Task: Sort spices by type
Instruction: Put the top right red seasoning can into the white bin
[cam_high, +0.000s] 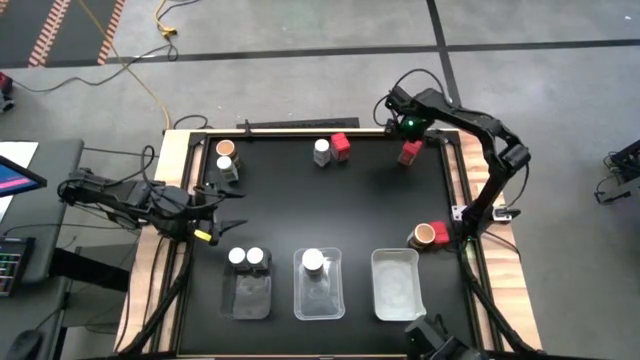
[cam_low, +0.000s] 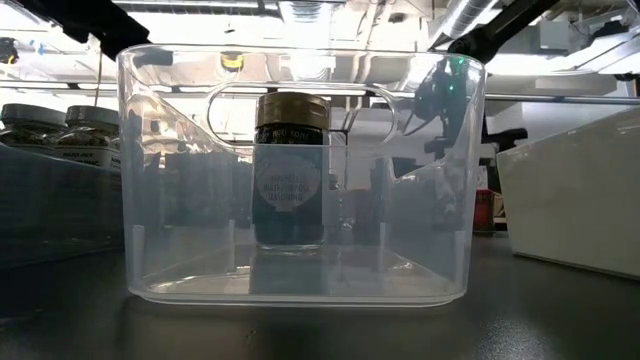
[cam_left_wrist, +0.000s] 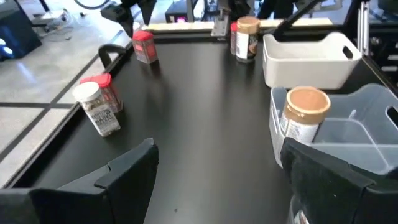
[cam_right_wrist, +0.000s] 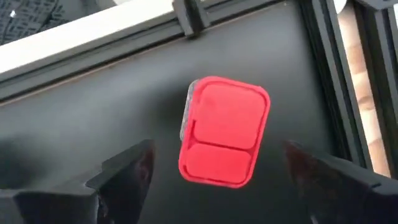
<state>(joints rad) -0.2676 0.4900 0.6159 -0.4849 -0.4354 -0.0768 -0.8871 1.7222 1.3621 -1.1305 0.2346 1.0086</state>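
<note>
Red-capped and square, one spice jar (cam_right_wrist: 224, 132) is standing on the black worktop (cam_high: 320, 205) near its far right corner, and the right tool (cam_high: 410, 128) is hovering just above it, released, with both fingers spread wide on either side of the cap and touching nothing. Relative to that jar, a second red-capped jar (cam_high: 341, 146) is sitting to the left along the same far edge, touching a white-capped jar (cam_high: 322, 151). Farther left again, near the far left corner, a tan-lidded jar (cam_high: 226, 151) is standing with a smaller jar just beside it. Toward the near edge from the red jar, another tan-lidded jar (cam_high: 425, 236) is sitting against a red-capped one at the right rim. Along the near edge three trays are lined up: the left tray (cam_high: 250, 296) is holding two white-capped jars (cam_high: 246, 257), the middle tray (cam_high: 319, 292) one white-capped jar (cam_high: 313, 261), and the right tray (cam_high: 396, 287) is holding nothing. The left tool (cam_high: 222, 212) is waiting at the worktop's left edge, released and holding nothing.
</note>
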